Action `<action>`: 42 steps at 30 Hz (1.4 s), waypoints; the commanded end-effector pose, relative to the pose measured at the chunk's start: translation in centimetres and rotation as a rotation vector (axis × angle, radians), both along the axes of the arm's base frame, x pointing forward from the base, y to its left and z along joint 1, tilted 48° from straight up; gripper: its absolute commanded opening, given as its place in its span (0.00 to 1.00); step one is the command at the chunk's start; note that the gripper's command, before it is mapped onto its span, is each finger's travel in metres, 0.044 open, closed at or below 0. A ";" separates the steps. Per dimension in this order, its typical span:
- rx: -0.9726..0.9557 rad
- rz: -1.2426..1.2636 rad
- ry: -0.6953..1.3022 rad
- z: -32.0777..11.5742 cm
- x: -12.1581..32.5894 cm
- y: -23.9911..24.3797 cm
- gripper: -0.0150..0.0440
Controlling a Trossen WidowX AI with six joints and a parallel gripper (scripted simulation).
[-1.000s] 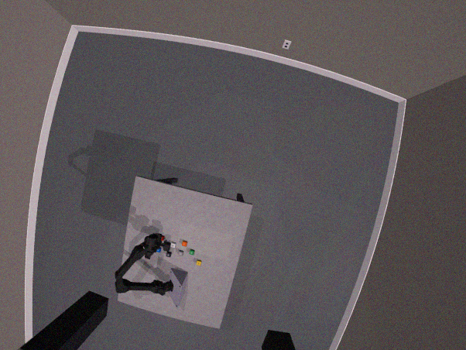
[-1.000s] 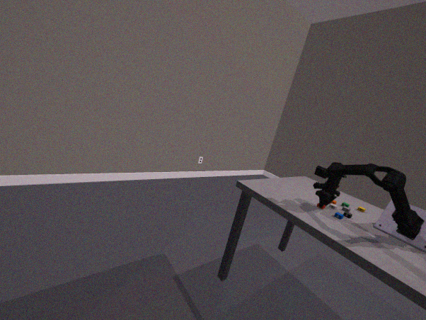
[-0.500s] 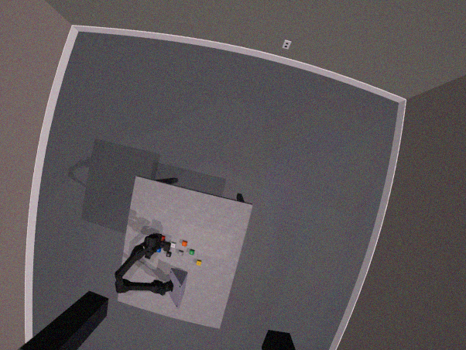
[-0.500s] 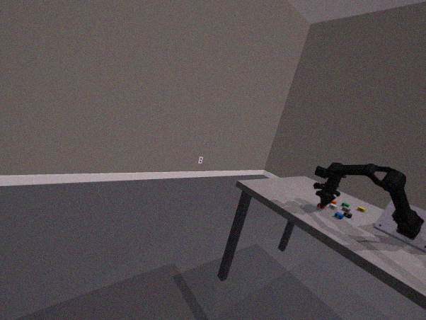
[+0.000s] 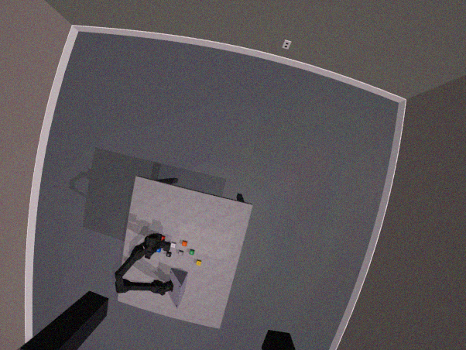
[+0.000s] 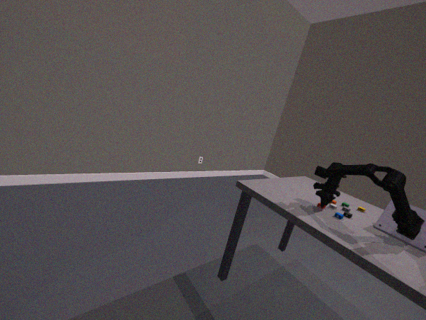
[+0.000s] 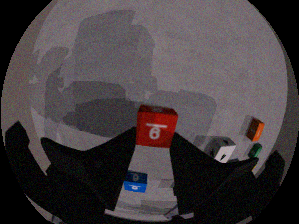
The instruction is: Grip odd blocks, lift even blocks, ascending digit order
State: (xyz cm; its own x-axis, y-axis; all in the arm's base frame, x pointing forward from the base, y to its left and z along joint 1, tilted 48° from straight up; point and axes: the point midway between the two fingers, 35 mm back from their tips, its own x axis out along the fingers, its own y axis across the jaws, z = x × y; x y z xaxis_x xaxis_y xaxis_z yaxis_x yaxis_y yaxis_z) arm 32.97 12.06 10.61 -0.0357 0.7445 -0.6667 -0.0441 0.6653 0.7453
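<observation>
My gripper points down and is shut on the red block, a finger against each side. The red block's face shows a 6-like digit with a bar above it, so it may be an upside-down 9. I cannot tell any gap under it. The blue block has a small barred digit. The white block shows part of a dark digit. The orange block, green block, grey block, black block and yellow block have unreadable digits.
The blocks stand on the pale table. The blue block is near the gripped red block, on the arm's base side; the white block is close beside it. A tilted pale panel stands by the arm's base.
</observation>
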 end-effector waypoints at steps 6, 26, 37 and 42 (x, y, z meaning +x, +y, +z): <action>0.003 -0.001 0.001 0.0 0.0 0.1 0.46; 0.001 -0.001 0.001 1.6 0.1 -1.7 0.93; -0.009 -0.062 -0.013 7.5 -4.2 -4.6 0.93; -0.017 -0.148 0.040 11.5 -9.1 -5.6 0.93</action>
State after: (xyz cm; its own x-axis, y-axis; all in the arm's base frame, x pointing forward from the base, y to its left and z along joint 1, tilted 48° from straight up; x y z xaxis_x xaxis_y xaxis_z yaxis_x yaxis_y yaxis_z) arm 27.28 6.90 19.80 0.0350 0.7386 -0.6732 0.0293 0.6726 0.7394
